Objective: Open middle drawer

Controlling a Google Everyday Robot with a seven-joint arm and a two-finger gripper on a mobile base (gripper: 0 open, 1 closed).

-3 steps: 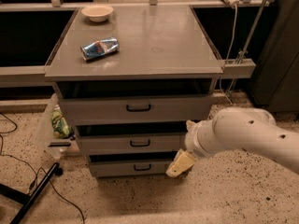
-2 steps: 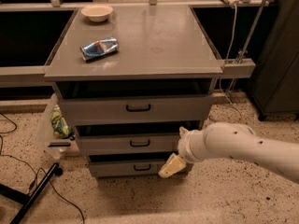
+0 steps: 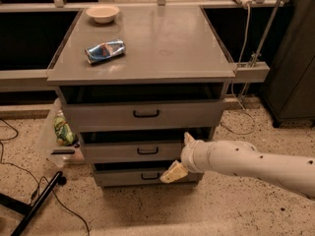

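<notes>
A white, dark-dotted tubular arm [image 3: 246, 161] ends in a cream end effector [image 3: 177, 162] by the middle drawer [image 3: 123, 152].

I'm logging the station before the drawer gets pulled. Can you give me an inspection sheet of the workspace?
Surface: grey cabinet top, carrying two items.
Job's things: middle drawer; its black handle is not held.
Clutter: bowl at the back left; blue can lying in front of it.
Grippers: gripper low, right of the handle, in front of the bottom drawer.
Cables: black cable on the floor at left; white cable hanging at right.
Surroundings: speckled floor; clear bag with green contents left of the cabinet.
</notes>
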